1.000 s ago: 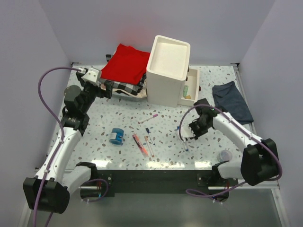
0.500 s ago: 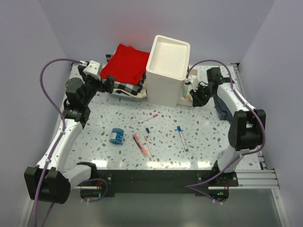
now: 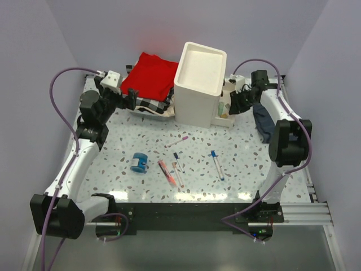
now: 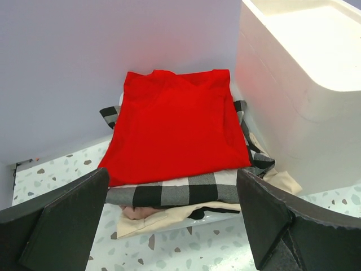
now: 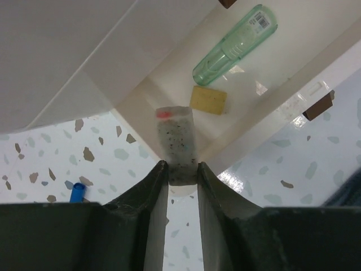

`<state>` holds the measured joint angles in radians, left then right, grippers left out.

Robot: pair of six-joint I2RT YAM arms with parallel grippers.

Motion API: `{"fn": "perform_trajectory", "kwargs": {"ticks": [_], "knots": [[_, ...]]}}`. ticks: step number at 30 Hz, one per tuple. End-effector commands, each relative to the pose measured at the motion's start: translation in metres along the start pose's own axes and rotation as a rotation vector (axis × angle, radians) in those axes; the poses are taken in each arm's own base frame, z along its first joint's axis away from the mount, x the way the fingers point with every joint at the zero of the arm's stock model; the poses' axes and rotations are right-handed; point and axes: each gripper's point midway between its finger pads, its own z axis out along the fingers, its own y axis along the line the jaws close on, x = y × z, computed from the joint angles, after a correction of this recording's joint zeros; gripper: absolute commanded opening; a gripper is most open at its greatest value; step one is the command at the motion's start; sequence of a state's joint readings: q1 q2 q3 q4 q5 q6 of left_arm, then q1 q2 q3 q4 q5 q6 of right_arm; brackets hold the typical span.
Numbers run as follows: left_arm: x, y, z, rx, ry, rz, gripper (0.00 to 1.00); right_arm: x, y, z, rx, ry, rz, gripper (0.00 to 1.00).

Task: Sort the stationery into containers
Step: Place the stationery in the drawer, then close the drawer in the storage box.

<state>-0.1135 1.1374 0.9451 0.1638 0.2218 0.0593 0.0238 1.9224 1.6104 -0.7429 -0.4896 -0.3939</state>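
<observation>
Right gripper (image 5: 180, 167) pinches a speckled block (image 5: 176, 138) by its flat sides over the drawer (image 5: 293, 56). It is probably light and stiff. Left gripper (image 4: 169, 217) gapes wide.

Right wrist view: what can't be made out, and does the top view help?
Blurred: the grey speckled piece in the right gripper, lower end hidden between the fingers; can't identify it.
Cut off: the open drawer, by the top and right edges; only a green tube and a beige eraser show.
Top view: the right gripper overlaps that drawer; contents too small.
</observation>
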Motion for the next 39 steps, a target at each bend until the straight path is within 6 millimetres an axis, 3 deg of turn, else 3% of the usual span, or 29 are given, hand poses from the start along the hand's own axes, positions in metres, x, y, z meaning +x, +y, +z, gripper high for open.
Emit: {"fn": "perform_trajectory", "kwargs": {"ticks": [1,4,8,9,12,13,14,16,17,19,20,22,25,26,29,34,39], "knots": [[-0.027,0.003,0.005,0.002,-0.076,-0.015,1.00,-0.034,0.000,-0.011,0.024,-0.099,0.036,0.38],[-0.026,0.001,0.008,0.011,-0.075,-0.031,1.00,-0.041,-0.001,-0.023,0.051,-0.126,0.045,0.48],[-0.034,-0.002,0.012,0.039,-0.093,-0.029,0.99,-0.047,-0.004,-0.041,0.087,-0.167,0.104,0.50],[-0.038,-0.003,0.015,0.050,-0.100,-0.027,0.99,-0.049,-0.017,-0.054,0.127,-0.201,0.129,0.49],[-0.046,-0.010,0.025,0.097,-0.118,-0.050,0.99,-0.029,-0.055,-0.066,0.289,-0.194,0.237,0.25],[-0.051,-0.012,0.028,0.117,-0.130,-0.047,0.98,-0.022,-0.063,-0.066,0.319,-0.179,0.262,0.12],[-0.063,-0.014,0.031,0.135,-0.151,-0.044,0.97,-0.015,-0.072,-0.066,0.359,-0.169,0.289,0.06],[-0.062,-0.021,0.042,0.187,-0.144,-0.053,0.95,0.000,-0.083,-0.059,0.376,-0.145,0.332,0.00],[-0.075,-0.025,0.045,0.217,-0.167,-0.050,0.92,0.002,-0.086,-0.056,0.379,-0.145,0.349,0.00],[-0.070,-0.026,0.058,0.234,-0.148,-0.064,0.89,0.005,-0.092,-0.045,0.373,-0.131,0.368,0.00],[-0.080,-0.028,0.061,0.250,-0.163,-0.059,0.84,0.003,-0.096,-0.042,0.377,-0.137,0.372,0.00],[-0.070,-0.031,0.074,0.273,-0.138,-0.068,0.78,-0.003,-0.103,-0.034,0.374,-0.142,0.375,0.00],[-0.066,-0.042,0.087,0.324,-0.127,-0.061,0.61,-0.011,-0.112,-0.024,0.362,-0.150,0.375,0.00],[-0.062,-0.050,0.092,0.358,-0.120,-0.059,0.41,-0.013,-0.115,-0.022,0.362,-0.154,0.374,0.00],[-0.052,-0.063,0.105,0.392,-0.093,-0.050,0.03,-0.017,-0.123,-0.011,0.356,-0.156,0.384,0.00],[-0.047,-0.079,0.127,0.426,-0.083,-0.011,0.00,-0.022,-0.124,0.002,0.317,-0.173,0.414,0.00],[-0.029,-0.099,0.148,0.464,-0.051,-0.015,0.00,-0.022,-0.119,0.015,0.274,-0.172,0.451,0.00]]}}
